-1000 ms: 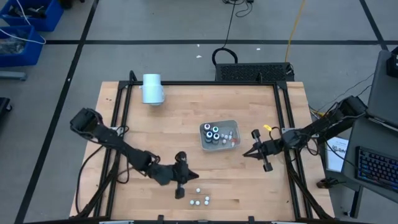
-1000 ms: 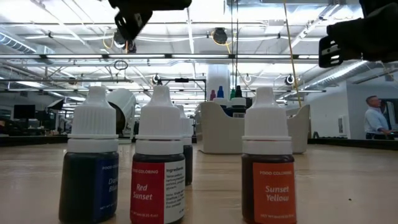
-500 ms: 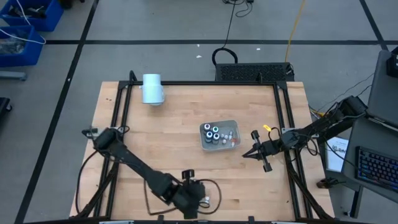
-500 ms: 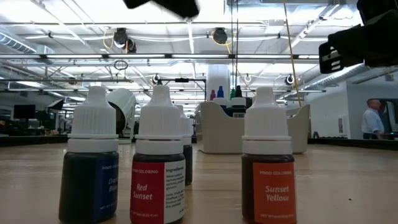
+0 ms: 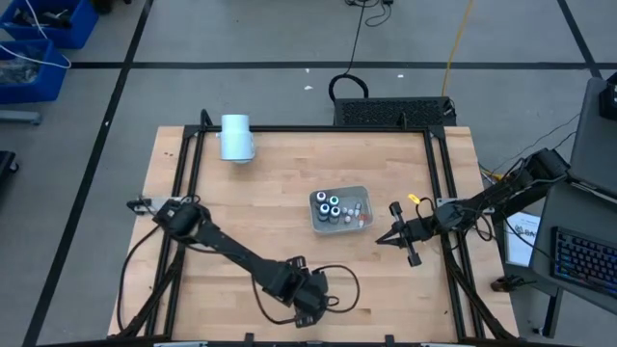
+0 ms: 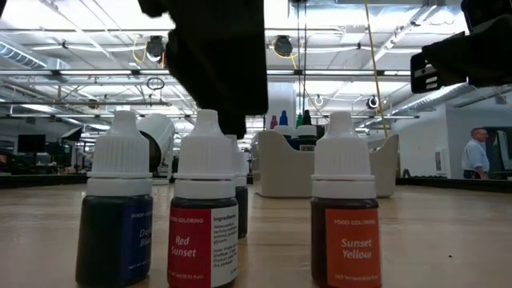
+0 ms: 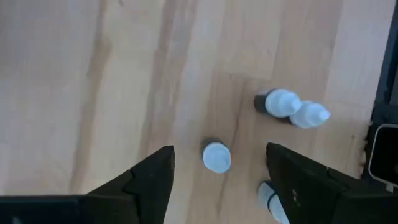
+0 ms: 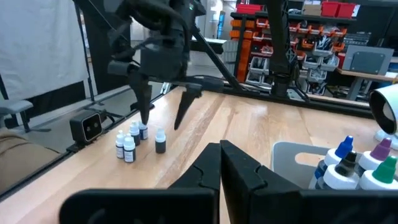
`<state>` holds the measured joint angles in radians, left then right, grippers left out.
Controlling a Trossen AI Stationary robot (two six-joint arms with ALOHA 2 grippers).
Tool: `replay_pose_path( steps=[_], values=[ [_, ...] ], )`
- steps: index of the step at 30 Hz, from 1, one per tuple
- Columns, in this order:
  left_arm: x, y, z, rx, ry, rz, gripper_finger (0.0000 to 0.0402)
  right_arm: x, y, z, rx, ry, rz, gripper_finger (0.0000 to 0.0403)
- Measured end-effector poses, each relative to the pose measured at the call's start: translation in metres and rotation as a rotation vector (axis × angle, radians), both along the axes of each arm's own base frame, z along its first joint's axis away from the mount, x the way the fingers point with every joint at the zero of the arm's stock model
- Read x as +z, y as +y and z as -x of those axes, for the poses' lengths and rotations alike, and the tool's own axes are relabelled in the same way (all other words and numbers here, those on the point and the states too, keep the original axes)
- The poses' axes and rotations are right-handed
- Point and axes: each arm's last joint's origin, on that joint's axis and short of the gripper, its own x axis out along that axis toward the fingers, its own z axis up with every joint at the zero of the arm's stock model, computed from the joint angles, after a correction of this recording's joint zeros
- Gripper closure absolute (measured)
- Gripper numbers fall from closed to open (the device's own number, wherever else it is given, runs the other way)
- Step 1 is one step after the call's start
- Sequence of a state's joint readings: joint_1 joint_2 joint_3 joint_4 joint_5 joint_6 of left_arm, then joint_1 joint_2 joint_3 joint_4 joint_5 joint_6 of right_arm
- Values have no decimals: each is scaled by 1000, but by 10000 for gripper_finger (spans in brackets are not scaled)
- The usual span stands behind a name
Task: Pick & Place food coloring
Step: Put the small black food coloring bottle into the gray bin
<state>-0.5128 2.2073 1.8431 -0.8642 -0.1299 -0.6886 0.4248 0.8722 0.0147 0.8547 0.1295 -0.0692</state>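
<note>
Near the front edge of the pale wooden table (image 5: 289,193), seen from above, the left claw (image 5: 307,310) hangs over the loose cluster of small white-capped food coloring bottles, which its dark body hides here. Back from there, toward the table's middle, sits the translucent grey-blue rectangular tray (image 5: 363,193), already holding several bottles; the right claw (image 5: 388,236) waits just beside that tray, and a pale blue cylinder (image 5: 236,137) lies well beyond it at the far edge.

From table height, the three nearest bottles stand upright in a row: a dark blue one (image 6: 118,212), one labelled Red Sunset (image 6: 205,208) and one labelled Sunset Yellow (image 6: 345,208). The left arm's dark bulk comes down right behind the red one, with the tray farther back.

In the left wrist view, the claw's fingers (image 7: 149,180) stand spread apart, empty, straddling one upright white-capped bottle (image 7: 216,157). Three more bottles crowd close on one side.

The right wrist view shows the right claw (image 8: 221,163) clenched on nothing, looking across at the left claw poised above the cluster.

The danger lies in that crowding. If the claw descends slightly off-centre, one finger would likely clip a neighbour and topple it. These bottles are narrow and top-heavy, so one fall could roll toward the table's edge. Squeezing only the tapered cap might also let the bottle slip out.
</note>
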Motion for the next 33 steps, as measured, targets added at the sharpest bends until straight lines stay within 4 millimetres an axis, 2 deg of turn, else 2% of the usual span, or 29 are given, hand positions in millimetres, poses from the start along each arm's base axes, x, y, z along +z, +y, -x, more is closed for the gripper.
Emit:
replay_pose_path(
  steps=[6,24,27,33],
  values=[
    [-13,4,-4,-16,57,29,144,0,0,0,0,1,1,403],
    [-20,5,-5,-32,89,25,145,0,0,0,-4,-2,8,403],
    [-20,5,-5,-32,90,24,159,0,0,0,-3,-4,16,403],
    [-20,6,-7,-25,66,13,215,0,0,0,-4,-1,6,403]
  ],
)
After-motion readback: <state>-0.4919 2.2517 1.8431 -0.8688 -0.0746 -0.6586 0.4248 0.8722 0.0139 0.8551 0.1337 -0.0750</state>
